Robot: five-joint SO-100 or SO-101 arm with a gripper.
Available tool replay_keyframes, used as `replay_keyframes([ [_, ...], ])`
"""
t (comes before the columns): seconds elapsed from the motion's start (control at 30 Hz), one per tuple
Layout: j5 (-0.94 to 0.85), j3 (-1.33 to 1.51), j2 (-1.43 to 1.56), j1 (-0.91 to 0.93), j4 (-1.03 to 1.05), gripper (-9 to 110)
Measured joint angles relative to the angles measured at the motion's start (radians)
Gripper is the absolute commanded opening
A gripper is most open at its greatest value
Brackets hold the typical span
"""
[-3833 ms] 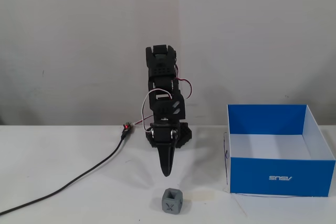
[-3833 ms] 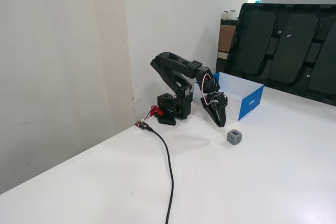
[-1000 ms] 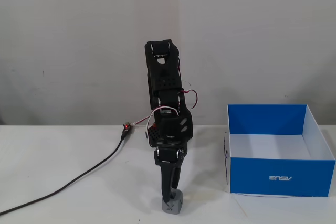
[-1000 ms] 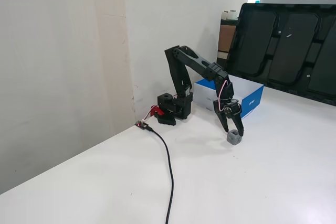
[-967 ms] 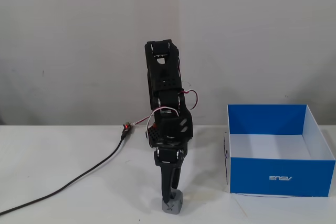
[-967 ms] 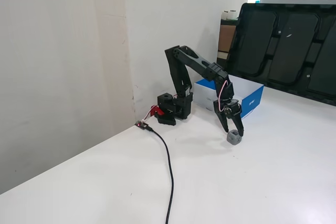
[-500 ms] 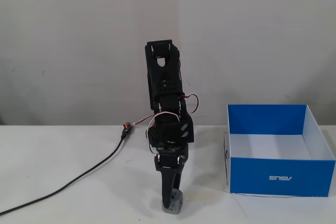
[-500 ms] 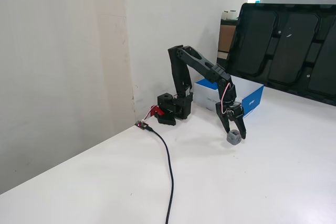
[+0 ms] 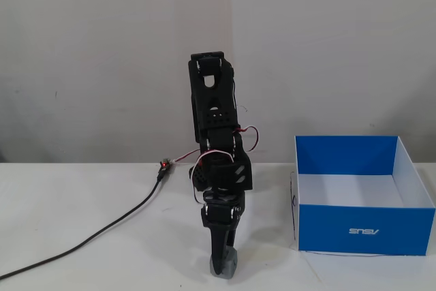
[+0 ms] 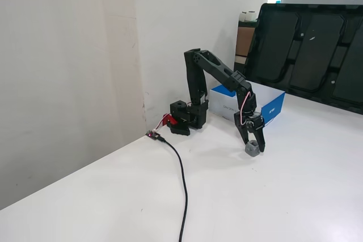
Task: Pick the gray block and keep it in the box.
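Our end effector (image 9: pixel 223 268) is down on the gray block (image 9: pixel 229 264) at the near worktop (image 9: pixel 102 250), left of the box (image 9: pixel 364 230); whether it grips we cannot tell. We judge grasping underway; next: clamp, lift clear, carry right over the box wall.

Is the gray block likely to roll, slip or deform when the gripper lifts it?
The gray block looks rigid and matte, so it probably won't deform or slip much. Its flat faces make rolling unlikely, though rounded corners might let it twist between the gripper fingers.
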Motion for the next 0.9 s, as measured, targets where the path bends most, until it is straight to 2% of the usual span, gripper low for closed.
replay_keyframes([
  [0.1, -0.002, -0.002, 0.000, 0.000, -0.017, 11],
  [0.6, 0.009, -0.006, 0.006, -0.002, -0.029, 8],
  [0.9, 0.015, -0.006, 0.167, -0.023, 0.037, 8],
])
